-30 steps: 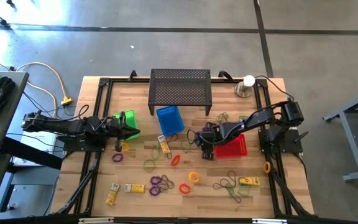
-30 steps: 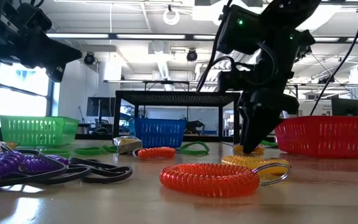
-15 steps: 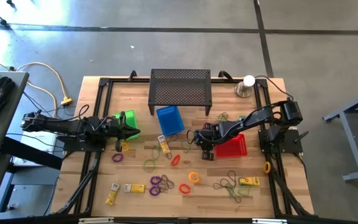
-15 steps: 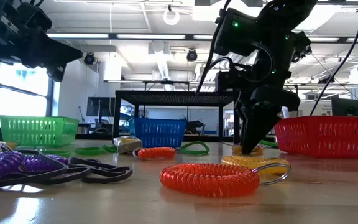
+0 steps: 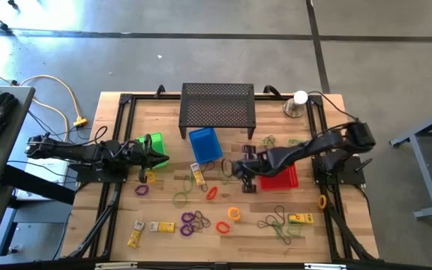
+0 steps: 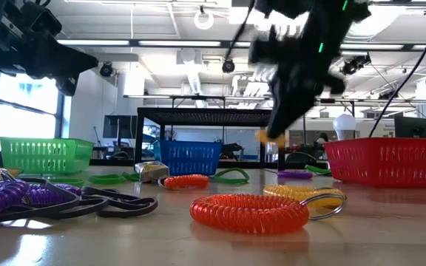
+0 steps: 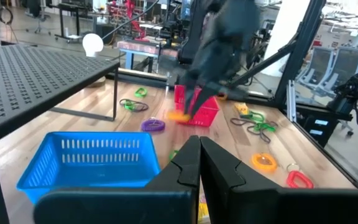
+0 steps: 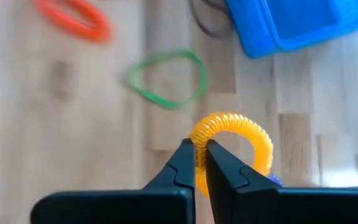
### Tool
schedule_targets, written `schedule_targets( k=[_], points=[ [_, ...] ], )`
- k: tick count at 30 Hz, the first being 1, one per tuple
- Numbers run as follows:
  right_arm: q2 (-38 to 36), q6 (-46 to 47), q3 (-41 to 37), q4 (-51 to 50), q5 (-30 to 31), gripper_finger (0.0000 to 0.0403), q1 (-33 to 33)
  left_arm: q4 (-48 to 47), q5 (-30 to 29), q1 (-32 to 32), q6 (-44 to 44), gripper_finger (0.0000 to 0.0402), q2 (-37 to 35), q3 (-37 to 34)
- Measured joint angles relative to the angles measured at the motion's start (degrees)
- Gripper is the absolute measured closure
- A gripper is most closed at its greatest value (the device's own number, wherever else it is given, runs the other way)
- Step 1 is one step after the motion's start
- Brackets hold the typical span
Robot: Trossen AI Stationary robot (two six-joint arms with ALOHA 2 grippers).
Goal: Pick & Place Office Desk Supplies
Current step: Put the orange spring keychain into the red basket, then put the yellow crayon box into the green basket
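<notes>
Lifting: right gripper [image 8: 200, 163] has just clamped the yellow coil loop [image 8: 235, 140] and raised it off the table [image 5: 163, 206]. Left gripper [image 7: 199, 163] closed, empty, waiting.

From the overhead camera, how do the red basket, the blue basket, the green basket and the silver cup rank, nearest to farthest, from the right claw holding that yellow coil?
Right gripper, shut on the yellow coil:
1. Red basket, just beside it, toward the right arm's base.
2. Blue basket, toward the table's middle.
3. Silver cup, back right corner.
4. Green basket, far left, by the left gripper.
</notes>
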Motion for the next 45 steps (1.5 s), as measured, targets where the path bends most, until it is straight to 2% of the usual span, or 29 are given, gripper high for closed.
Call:
schedule_targets(
  k=[7, 13, 16, 22, 29, 36, 39, 45],
  points=[
    [-8.5, 6.2, 5.3, -13.5, 3.5, 0.0396, 8.1, -0.8, 0.6, 0.0, -3.1, 0.0401, 1.0, 0.0],
    [-15.3, 27.3, 5.2, -30.8, 1.7, 0.0395, 12.5, -0.8, 0.5, 0.0, -4.1, 0.0401, 3.0, 0.0],
    [-17.2, 35.0, 3.1, -35.1, 1.7, 0.0395, 13.8, -0.9, 0.5, 0.0, -4.2, 0.0401, 3.9, 0.0],
    [-18.0, 39.9, -5.6, -34.5, 1.2, 0.0394, 13.1, -0.4, 0.5, 0.0, -5.6, 0.0401, 5.7, 0.0],
    [-17.5, 34.8, -13.1, -22.6, -2.1, 0.0394, 10.3, 0.4, 0.3, 0.0, -5.8, 0.0401, 5.9, 0.0],
    [-17.5, 33.9, -18.3, -17.7, -3.9, 0.0389, 7.3, 0.5, 0.3, 0.0, -5.1, 0.0401, 5.9, 0.0],
    [-17.5, 34.6, -18.6, -16.9, -3.0, 0.0367, 6.4, 0.5, 0.3, 0.0, -5.1, 0.0401, 5.9, 0.0],
    [-17.5, 34.6, -18.5, -14.0, -2.4, 0.0283, 6.0, 0.5, 0.3, 0.0, -5.1, 0.0401, 5.9, 0.0]
  ],
)
